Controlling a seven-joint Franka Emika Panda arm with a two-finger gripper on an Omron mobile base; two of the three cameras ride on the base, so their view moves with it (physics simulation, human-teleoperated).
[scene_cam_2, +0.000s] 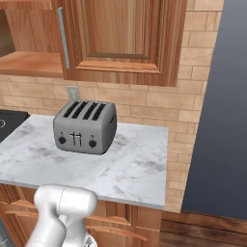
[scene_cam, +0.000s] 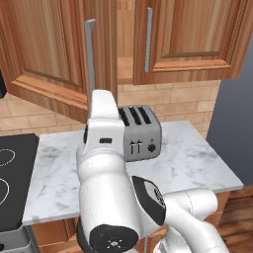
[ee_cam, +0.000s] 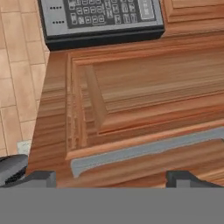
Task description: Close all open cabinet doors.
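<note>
Reddish-brown wooden cabinet doors above marble counter (scene_cam: pixel 197 163): left door (scene_cam: pixel 49 54) swung open toward robot, right door (scene_cam: pixel 190 37) looks nearly shut, silver bar handles on both. Grey toaster (scene_cam: pixel 141 133) on counter below, well apart from doors. Gripper (ee_cam: pixel 111 177) jaws spread wide, holding nothing, close to left door's handle (ee_cam: pixel 144 148); keypad appliance (ee_cam: pixel 100 19) beyond door.

glossy white rounded arm (scene_cam: pixel 101 168) with dark joint rings
</note>
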